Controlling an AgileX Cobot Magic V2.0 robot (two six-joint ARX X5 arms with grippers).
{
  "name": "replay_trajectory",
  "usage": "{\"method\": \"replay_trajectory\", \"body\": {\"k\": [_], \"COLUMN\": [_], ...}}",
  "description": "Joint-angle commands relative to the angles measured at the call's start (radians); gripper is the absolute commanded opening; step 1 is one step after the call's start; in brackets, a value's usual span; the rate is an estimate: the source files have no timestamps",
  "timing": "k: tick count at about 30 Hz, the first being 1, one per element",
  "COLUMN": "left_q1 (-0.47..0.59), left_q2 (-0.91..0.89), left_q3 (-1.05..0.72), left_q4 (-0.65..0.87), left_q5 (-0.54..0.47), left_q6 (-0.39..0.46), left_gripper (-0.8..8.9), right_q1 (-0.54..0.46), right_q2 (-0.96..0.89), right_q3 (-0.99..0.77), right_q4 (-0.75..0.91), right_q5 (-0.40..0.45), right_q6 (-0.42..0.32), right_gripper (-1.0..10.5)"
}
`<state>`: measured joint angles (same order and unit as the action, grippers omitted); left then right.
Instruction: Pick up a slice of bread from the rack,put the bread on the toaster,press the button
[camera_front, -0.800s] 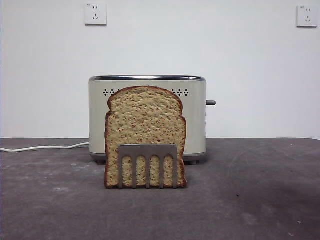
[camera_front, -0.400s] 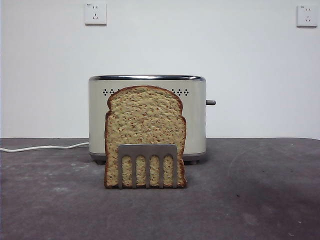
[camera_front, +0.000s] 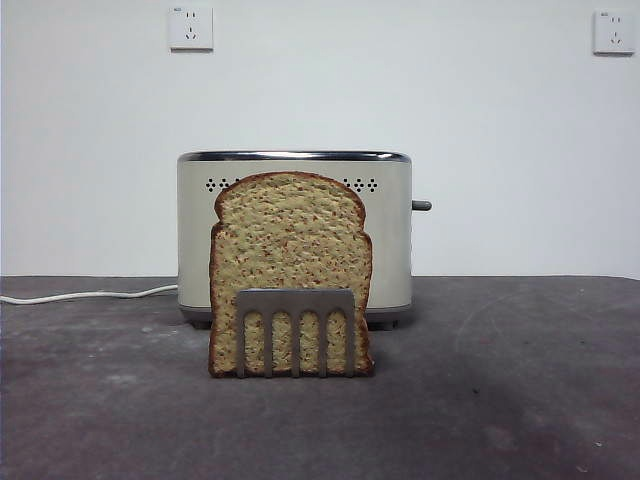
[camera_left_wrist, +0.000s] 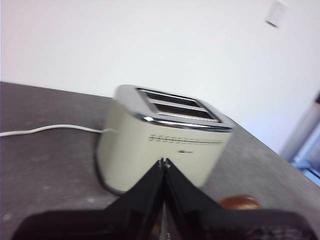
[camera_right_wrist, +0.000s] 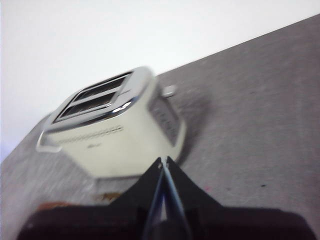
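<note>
Nothing moved since earlier frames. Toaster (camera_front: 295, 235) on table (camera_front: 520, 400), slots empty, button (camera_front: 422, 205) untouched. Slice of bread (camera_front: 290, 250) upright in rack (camera_front: 296, 300), before toaster. Left gripper (camera_left_wrist: 164, 162), right gripper (camera_right_wrist: 163, 160): fingers together, aloft. Step: pickup not begun. Next: part fingers, descend on crust.

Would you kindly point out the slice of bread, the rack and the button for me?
slice of bread (camera_front: 290, 235), front view, middle of its speckled face.
rack (camera_front: 296, 299), front view, on its flat top bar.
button (camera_front: 422, 205), front view, the knob at the toaster's side.
</note>
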<state>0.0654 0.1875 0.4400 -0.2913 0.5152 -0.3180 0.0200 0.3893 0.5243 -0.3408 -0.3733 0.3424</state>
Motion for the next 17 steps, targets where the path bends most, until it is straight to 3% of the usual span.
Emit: {"method": "replay_trajectory", "body": {"k": [1,6,11,17], "left_q1": [0.002,0.001,-0.014,-0.056], "left_q2": [0.066,0.18,0.257,0.299], "left_q3": [0.085,0.241,0.375,0.47], "left_q4": [-0.068,-0.246,-0.447,-0.614], "left_q5": [0.061,0.167,0.176,0.172], "left_q6": [0.108,0.254,0.414,0.529], "left_gripper": [-0.08,-0.08,-0.08,-0.08], "right_q1": [0.003,0.003,0.017,0.048], "right_q2": [0.074,0.222,0.332,0.397], "right_q3": [0.11,0.335,0.515,0.613], "right_q4": [-0.076,-0.304,-0.539,-0.716], "right_q5": [-0.05,-0.127,-0.126,-0.126], "right_q6": [-0.113,-0.269,-0.41,-0.473], "right_gripper": [-0.1,-0.1,-0.1,-0.1]}}
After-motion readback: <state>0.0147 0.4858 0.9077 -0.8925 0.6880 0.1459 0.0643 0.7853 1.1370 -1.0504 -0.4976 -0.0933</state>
